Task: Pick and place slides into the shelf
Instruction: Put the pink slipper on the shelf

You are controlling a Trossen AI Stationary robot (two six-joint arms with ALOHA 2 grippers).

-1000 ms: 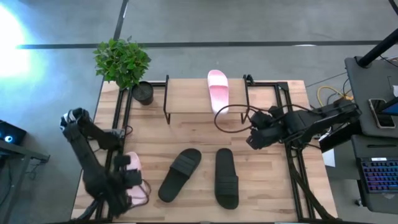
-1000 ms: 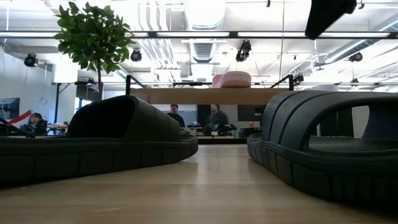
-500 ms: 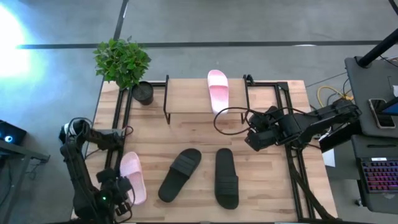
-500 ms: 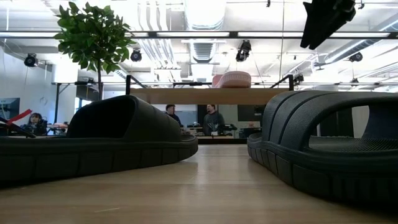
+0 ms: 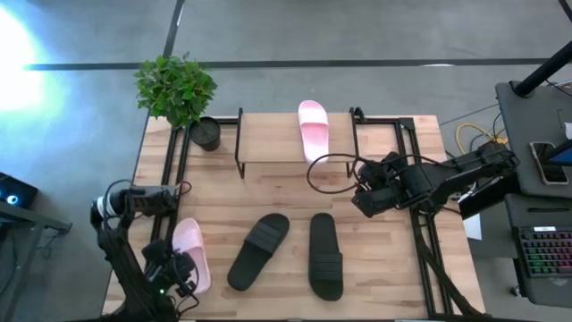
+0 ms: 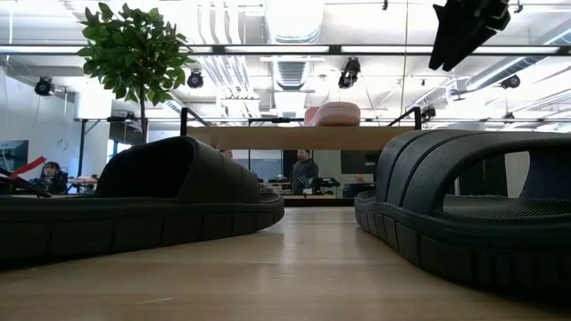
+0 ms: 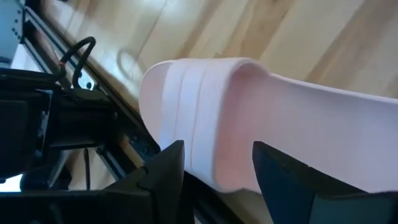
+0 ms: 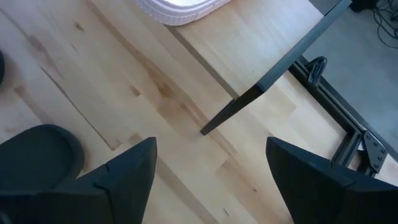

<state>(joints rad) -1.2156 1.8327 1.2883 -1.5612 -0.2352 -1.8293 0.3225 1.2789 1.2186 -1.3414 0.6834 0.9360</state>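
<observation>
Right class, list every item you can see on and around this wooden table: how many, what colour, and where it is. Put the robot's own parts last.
Light pink open-toe slide sandals: 2, pink; one on the shelf top, one at the table's front-left corner.
Black open-toe slide sandals: 2, black; side by side on the table front, left one angled, right one straight.
Low wooden-plank shelf with black metal frames: 1, light wood; table rear centre.
Potted green plant: 1, green in black pot; rear-left corner.
People: in the room behind.
Left gripper: 1, dark, part open above the front-left pink slide.
Right gripper: 1, dark, open, right of the shelf.
</observation>
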